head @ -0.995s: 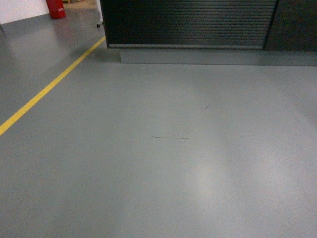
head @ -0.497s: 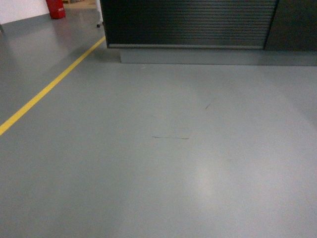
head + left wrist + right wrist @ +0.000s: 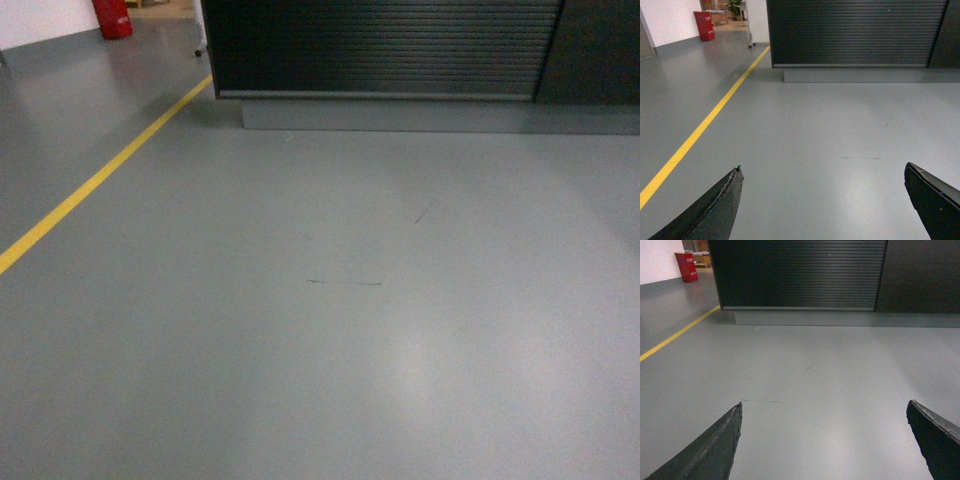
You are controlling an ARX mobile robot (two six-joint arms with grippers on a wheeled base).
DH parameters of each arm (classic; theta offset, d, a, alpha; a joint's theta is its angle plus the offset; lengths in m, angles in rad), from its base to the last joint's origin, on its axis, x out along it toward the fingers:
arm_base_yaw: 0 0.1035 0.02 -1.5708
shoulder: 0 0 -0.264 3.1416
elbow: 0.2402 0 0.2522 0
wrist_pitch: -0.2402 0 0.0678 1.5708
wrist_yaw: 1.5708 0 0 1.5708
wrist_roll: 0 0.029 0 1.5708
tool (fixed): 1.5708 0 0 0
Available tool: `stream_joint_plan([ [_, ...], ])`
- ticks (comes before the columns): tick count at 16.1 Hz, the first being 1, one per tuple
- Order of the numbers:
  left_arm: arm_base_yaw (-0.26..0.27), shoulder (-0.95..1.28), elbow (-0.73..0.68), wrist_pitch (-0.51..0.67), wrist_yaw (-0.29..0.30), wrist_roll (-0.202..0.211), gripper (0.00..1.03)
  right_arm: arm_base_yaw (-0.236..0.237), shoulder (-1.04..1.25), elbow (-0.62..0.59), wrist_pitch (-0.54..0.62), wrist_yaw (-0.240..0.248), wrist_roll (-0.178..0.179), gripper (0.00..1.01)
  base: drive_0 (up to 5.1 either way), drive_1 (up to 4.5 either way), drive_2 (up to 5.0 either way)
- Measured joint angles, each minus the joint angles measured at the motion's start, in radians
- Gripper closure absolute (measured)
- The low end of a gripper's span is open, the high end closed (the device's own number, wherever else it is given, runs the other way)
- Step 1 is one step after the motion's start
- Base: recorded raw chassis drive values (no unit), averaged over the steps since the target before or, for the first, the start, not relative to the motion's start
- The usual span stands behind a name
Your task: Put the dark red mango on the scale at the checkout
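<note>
While the checkout (image 3: pixel 385 48) stands ahead, both pincers (image 3: pixel 824 172) (image 3: pixel 825 407) gape wide, empty.

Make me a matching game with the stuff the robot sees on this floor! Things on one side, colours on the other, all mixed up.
Things:
1. floor line
2. checkout front
3. floor
4. bin-like thing far back at the left

Colours:
A. grey
B. red
C. yellow
D. black-brown

Pairs: 1-C, 2-D, 3-A, 4-B
</note>
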Motion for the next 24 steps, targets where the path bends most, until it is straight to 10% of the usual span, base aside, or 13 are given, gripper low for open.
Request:
stream_joint_plan([
  [24,0.0,0.0,0.0,0.0,0.0,0.0,0.05,0.0,0.0,0.0,0.0,0.0,0.0,0.03,0.0,4.11,-4.0],
])
